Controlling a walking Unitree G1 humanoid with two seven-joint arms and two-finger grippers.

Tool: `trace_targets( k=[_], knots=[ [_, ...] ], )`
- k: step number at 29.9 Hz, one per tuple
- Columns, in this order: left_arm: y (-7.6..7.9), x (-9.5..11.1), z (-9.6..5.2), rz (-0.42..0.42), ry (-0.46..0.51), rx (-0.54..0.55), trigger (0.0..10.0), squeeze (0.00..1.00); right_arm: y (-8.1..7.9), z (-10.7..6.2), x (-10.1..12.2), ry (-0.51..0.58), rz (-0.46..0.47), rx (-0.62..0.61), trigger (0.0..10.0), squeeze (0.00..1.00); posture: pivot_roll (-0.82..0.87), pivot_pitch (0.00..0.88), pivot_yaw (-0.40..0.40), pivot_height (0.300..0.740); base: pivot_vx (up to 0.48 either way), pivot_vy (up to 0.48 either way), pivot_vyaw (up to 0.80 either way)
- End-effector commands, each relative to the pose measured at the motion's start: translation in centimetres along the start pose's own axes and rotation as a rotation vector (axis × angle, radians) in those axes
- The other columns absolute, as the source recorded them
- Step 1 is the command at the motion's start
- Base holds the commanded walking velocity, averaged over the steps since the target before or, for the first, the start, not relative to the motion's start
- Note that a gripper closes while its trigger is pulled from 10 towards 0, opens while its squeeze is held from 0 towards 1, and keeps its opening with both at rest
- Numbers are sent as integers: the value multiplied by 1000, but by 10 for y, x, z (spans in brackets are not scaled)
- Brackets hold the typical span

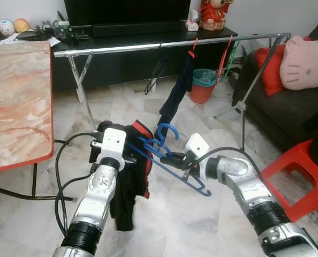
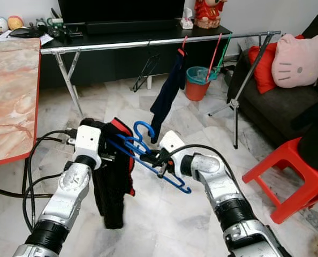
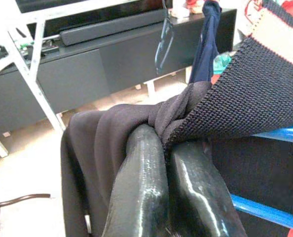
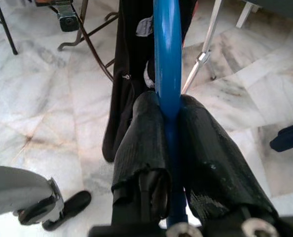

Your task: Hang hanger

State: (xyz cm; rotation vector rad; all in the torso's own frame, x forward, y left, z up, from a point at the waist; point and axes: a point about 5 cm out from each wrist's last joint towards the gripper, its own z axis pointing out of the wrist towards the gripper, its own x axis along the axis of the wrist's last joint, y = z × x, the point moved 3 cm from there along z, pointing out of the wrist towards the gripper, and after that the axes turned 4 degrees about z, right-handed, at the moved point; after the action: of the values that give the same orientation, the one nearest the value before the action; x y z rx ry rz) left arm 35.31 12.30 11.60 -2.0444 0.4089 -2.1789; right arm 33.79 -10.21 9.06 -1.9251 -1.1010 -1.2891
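Right gripper (image 4: 168, 123) clamped on the blue hanger (image 1: 169, 160), fingers (image 4: 139, 138) pressed against either side of its bar. Left gripper (image 3: 164, 148) closed on a bunched fold of the black garment (image 1: 128, 182), which droops toward the marble floor (image 1: 202, 225). Hanger held between both arms, low and well short of the metal drying rail (image 1: 164, 45), where a dark blue cloth (image 1: 176, 93) hangs

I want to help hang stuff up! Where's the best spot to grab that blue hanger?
Grab the blue hanger on its sloping upper bar, just beside the hook, coming from the right side. That bar is bare and thin enough to pinch, which is where the right hand grips it. The other end is covered by the black garment, pinched in the left hand.
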Motion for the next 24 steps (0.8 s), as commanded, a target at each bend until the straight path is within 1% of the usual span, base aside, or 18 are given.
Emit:
trace_targets(
  k=[1, 2, 3, 4, 6, 7, 8, 9, 13, 16, 17, 18, 19, 22, 23, 24],
  knots=[
    [-12, 22, 8, 19, 80, 63, 0, 0, -4, -8, -25, -122, 14, 39, 10000, 0, 17, 0, -90, 740, 0, 0, 0],
    [-15, 20, 8, 23, 66, 84, 0, 0, -8, -16, -32, -169, -5, 84, 10000, 0, 15, 0, -88, 740, 0, 0, 0],
    [-16, 19, 8, 26, 60, 93, 0, 0, -10, -19, -35, -190, -13, 104, 10000, 0, 15, 0, -88, 740, 0, 0, 0],
    [-16, 19, 8, 26, 60, 93, 0, 0, -10, -19, -35, -190, -13, 104, 10000, 0, 15, 0, -88, 740, 0, 0, 0],
    [-18, 17, 8, 28, 51, 105, 0, 0, -13, -25, -43, -237, -30, 130, 10000, 0, 10, 0, -86, 740, 0, 0, 0],
    [-20, 16, 8, 25, 47, 119, 0, 0, -18, -30, -47, -266, -44, 169, 10000, 0, 10, 0, -86, 740, 0, 0, 0],
    [-23, 15, 8, 22, 44, 137, 0, 0, -24, -33, -48, -270, -44, 212, 10000, 0, 12, 0, -85, 740, 0, 0, 0],
    [-24, 15, 8, 22, 44, 142, 0, 0, -26, -33, -48, -268, -42, 223, 10000, 0, 12, 0, -85, 740, 0, 0, 0],
    [-28, 16, 9, 14, 46, 165, 0, 0, -29, -34, -48, -273, -51, 238, 10000, 0, 11, 0, -85, 740, 0, 0, 0],
    [-32, 16, 8, 15, 44, 188, 0, 0, -31, -37, -51, -303, -67, 250, 10000, 0, 10, 0, -82, 740, 0, 0, 0],
    [-36, 17, 8, 13, 49, 212, 0, 0, -29, -38, -53, -319, -77, 232, 10000, 0, 11, 0, -80, 740, 0, 0, 0],
    [-36, 17, 8, 13, 49, 212, 0, 0, -29, -38, -53, -319, -77, 232, 10000, 0, 11, 0, -80, 740, 0, 0, 0],
    [-39, 18, 8, 9, 53, 231, 0, 0, -23, -39, -56, -339, -91, 189, 10000, 0, 11, 0, -80, 740, 0, 0, 0],
    [-48, 21, 6, 12, 67, 279, 0, 0, 1, -38, -62, -386, -122, 1, 10000, 0, 10, 0, -78, 740, 0, 0, 0],
    [-50, 21, 6, 15, 69, 297, 0, 0, 7, -37, -63, -394, -109, -58, 10000, 0, 10, 0, -78, 740, 0, 0, 0],
    [-54, 22, 5, 14, 71, 321, 0, 0, 16, -37, -63, -410, -102, -151, 10000, 0, 10, 0, -78, 740, 0, 0, 0]
  ],
)
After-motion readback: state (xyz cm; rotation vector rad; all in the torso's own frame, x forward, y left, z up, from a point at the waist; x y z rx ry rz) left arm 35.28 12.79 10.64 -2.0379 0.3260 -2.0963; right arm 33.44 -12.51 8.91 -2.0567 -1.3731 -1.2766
